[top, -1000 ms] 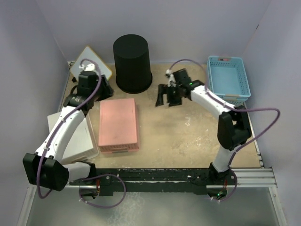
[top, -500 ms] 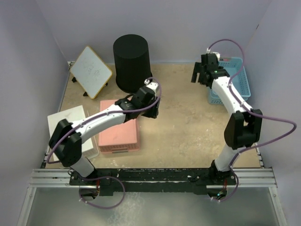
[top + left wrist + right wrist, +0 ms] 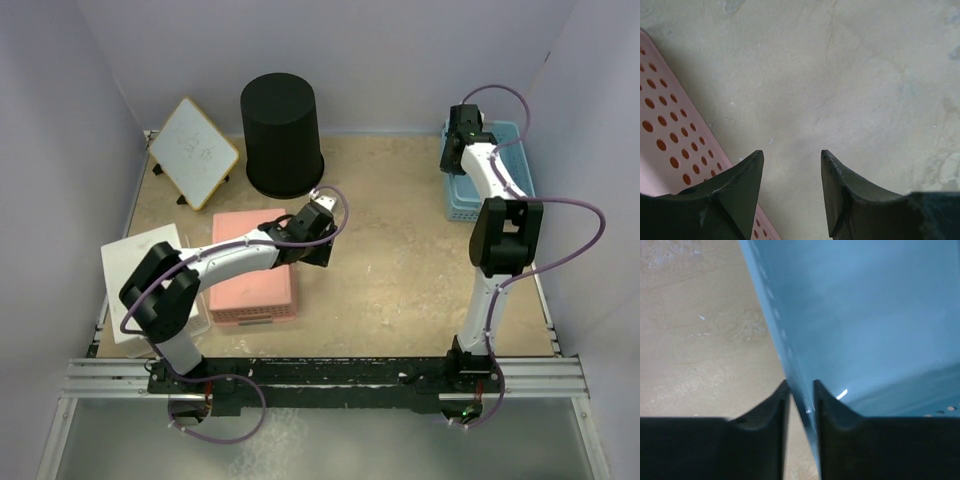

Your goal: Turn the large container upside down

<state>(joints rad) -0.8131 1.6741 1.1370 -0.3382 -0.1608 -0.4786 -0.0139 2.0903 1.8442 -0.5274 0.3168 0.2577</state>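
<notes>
Top external view: black waste bin (image 3: 282, 135) stands on end at the far edge of the table (image 3: 400, 270), left of centre, with neither of my grippers touching it.
Near it, toward the far left corner, a small whiteboard (image 3: 195, 152) leans; a pink basket (image 3: 250, 270) lies closer to my bases. My left gripper (image 3: 322, 240) hovers at that basket's far right corner, well apart from the bin; in the left wrist view its jaws stand released over bare table beside the perforated pink edge. My right gripper (image 3: 801, 385) is at the far right corner, jaws clenched on the left wall of the light-blue basket (image 3: 865, 315).
</notes>
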